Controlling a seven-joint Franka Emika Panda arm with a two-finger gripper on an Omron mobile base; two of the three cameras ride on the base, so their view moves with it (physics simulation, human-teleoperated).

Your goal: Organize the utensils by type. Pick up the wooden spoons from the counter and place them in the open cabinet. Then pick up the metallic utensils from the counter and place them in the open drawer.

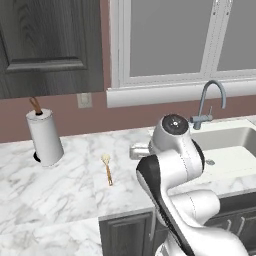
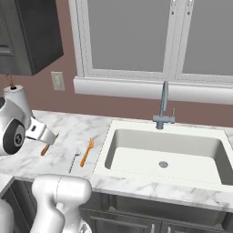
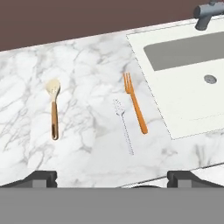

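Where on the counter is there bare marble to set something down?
Bare marble lies between the paper towel roll and the wooden spoon. It is crowded by the sink: the orange fork and silver fork lie close together.

Wooden spoon (image 3: 53,109), silver fork (image 3: 123,126), orange fork (image 3: 134,103) lie left of sink (image 3: 183,105).
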